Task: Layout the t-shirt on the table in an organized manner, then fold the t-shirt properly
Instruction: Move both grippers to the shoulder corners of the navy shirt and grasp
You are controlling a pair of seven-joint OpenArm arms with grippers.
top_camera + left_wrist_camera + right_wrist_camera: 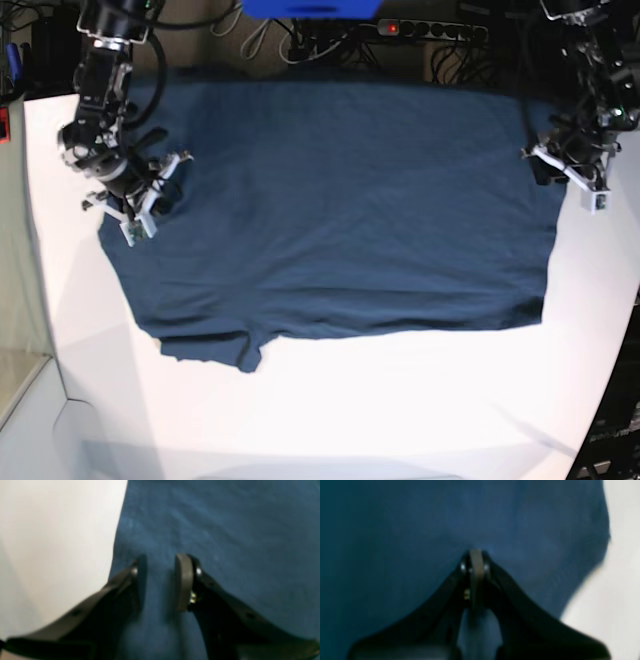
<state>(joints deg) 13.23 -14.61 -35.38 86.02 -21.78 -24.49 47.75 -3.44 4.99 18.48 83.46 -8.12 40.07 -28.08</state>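
The t-shirt (340, 210) lies spread out flat on the white surface (350, 410), covering most of its far half. Its far edge runs along the far edge of the surface, below a power strip (420, 28) and a tangle of cables (300, 40). The near edge of the cloth lies roughly straight across the middle of the surface, except toward the left edge of the base view, where a small flap (215, 350) sticks out toward the near edge and looks slightly curled. The cloth shows shallow wrinkles across its middle.

The left claw (160, 580) sits at the shirt's edge on the right side of the base view (560, 165). In its wrist view the two fingers stand apart, with bare blue cloth (225, 542) showing between the pads (183, 580); nothing is pinched between them. The shirt's edge runs just beside the claw, with white surface (55, 542) beyond it.

The right claw (476, 562) is at the opposite side of the shirt, on the left of the base view (140, 205). Its wrist view shows the pads pressed together with no gap, tips down at the cloth (395, 542). The picture is blurred there, so the claw may be nipping a fold of fabric, but that cannot be told for certain. The shirt's rounded edge and a strip of white surface (622, 580) show on that view's right.
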